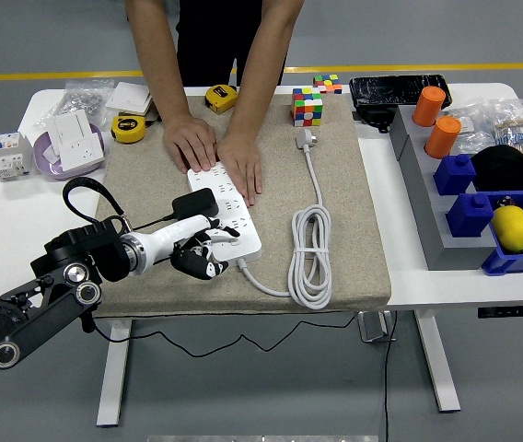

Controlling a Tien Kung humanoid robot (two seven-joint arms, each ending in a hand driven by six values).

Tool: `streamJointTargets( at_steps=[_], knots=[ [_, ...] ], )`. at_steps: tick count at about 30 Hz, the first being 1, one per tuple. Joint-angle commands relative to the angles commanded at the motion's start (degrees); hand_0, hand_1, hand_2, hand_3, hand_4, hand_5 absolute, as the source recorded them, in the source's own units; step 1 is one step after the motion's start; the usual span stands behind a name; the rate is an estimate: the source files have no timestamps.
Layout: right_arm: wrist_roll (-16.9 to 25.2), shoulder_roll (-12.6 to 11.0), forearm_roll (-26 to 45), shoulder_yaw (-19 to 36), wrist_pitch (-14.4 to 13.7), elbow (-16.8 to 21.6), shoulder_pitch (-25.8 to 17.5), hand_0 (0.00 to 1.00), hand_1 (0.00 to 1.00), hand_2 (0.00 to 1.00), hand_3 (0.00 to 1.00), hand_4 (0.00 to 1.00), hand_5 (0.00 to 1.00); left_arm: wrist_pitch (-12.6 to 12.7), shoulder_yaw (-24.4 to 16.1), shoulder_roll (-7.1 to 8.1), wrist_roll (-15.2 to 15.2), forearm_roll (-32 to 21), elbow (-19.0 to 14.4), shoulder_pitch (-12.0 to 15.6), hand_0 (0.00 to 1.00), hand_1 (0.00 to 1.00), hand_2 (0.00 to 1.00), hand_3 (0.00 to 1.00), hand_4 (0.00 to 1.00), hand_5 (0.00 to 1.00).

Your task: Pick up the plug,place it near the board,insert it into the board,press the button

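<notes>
My left robot hand (203,258) sits at lower centre-left of the frame, over the near end of the board (226,219). Its fingers are curled narrow and hold nothing; whether a fingertip touches the board I cannot tell. My right arm is out of frame.

The board is a white strip lying on a beige mat (344,230) that covers the middle of the worktop (8,212). A black plug (194,202) is seated in the board's left side, just above my wrist. A person's two hands (215,152) press flat on the board's far end, at upper centre.

The board's white cable (311,258) leaves its near end, passes right of my robot hand, coils at centre-right of the mat and runs up to a white plug (306,138) lying loose beside a colour cube (307,107).

Edges and clearance:
- The mat's near edge lies just below my robot hand.
- Open mat remains to the left of the board, between it and the mat's left edge.
- Between board and cable coil there is a narrow open strip.
- Right of the mat stand blue bins (469,198), well apart from my robot hand.
</notes>
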Motion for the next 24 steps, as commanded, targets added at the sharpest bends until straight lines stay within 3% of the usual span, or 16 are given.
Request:
streamJointTargets(
  at_steps=[24],
  knots=[
    [-0.04,-0.04,-0.18,0.13,0.01,0.0,-0.09,0.998,0.868,0.768,0.839,0.998,0.852,0.09,1.47,-0.25,-0.27,-0.92,1.72,-0.79,0.117,0.023,0.177,0.831,0.559,0.002]
  ],
)
